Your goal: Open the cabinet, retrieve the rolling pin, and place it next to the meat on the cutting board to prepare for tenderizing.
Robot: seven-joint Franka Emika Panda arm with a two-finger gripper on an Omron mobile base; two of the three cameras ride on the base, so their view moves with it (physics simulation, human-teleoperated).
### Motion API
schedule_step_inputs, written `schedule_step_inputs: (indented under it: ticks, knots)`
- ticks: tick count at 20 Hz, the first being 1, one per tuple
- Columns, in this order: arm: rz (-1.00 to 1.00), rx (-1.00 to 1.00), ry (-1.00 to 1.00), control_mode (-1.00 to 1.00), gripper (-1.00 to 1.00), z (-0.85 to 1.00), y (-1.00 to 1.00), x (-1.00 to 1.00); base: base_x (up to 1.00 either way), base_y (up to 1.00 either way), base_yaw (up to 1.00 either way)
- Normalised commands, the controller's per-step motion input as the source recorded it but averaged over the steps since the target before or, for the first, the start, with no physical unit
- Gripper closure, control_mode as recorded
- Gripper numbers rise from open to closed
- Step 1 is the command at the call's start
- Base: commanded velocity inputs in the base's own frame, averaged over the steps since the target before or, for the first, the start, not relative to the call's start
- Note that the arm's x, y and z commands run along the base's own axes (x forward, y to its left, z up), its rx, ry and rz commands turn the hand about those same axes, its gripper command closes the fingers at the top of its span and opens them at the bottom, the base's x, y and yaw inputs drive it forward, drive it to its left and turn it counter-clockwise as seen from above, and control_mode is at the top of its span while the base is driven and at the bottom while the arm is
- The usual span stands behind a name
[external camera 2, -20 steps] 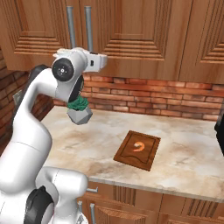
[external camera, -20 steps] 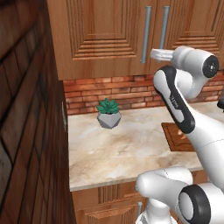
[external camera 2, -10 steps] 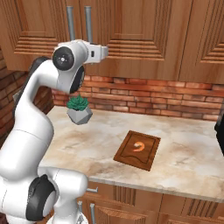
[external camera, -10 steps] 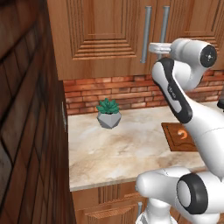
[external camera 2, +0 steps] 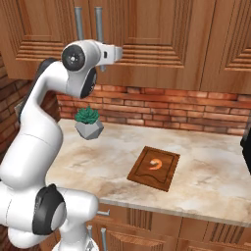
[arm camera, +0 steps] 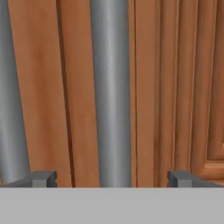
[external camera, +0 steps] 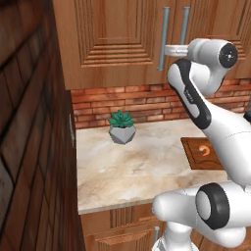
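The cabinet (external camera: 115,39) is seen high on the wall in the left base view, above the red brick wall (external camera: 127,105). Its doors are shut. Two long grey handles (external camera: 164,37) are seen side by side on the doors. The white arm (external camera: 196,103) is stretched up to them, and the claw (external camera: 169,49) is held right at the handles. A small green plant (external camera: 122,126) in a grey pot is seen on the pale tabletop (external camera: 132,171), near the brick wall. The cutting board (external camera: 198,153) is seen at the right, partly hidden by the arm, with the orange meat (external camera: 208,150) on it.

In the right base view the cabinet (external camera 2: 147,34) is seen again with its doors shut. The two grey handles (external camera 2: 79,22) are seen at the upper left, and the end of the arm (external camera 2: 90,55) is pointed at them. The cutting board (external camera 2: 154,168) is laid flat on the tabletop (external camera 2: 215,166), well apart from the plant (external camera 2: 88,122). The meat (external camera 2: 156,163) is seen in the middle of the board.

In the hand view one grey handle (arm camera: 111,92) is seen very close, standing between the two dark fingertips (arm camera: 43,178) of the claw (arm camera: 111,178). The fingertips are spread wide apart, one on each side of the handle. The handle is not touched by them, and nothing is held. The other handle (arm camera: 9,92) is seen at the left edge. The brown wood of the door (arm camera: 175,87) is seen behind.
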Motion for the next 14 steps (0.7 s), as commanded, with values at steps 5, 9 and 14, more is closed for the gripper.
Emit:
schedule_step_inputs:
  ticks: [5,9,14]
  knots:
    - [0.00,0.00,0.00,-1.00,-1.00,0.00,0.00,0.28,0.00,0.00,0.00]
    - [0.00,0.00,0.00,-1.00,-1.00,0.00,0.00,0.27,0.00,0.00,0.00]
    - [0.00,-0.01,0.00,-1.00,1.00,0.00,0.02,0.22,0.00,0.00,0.00]
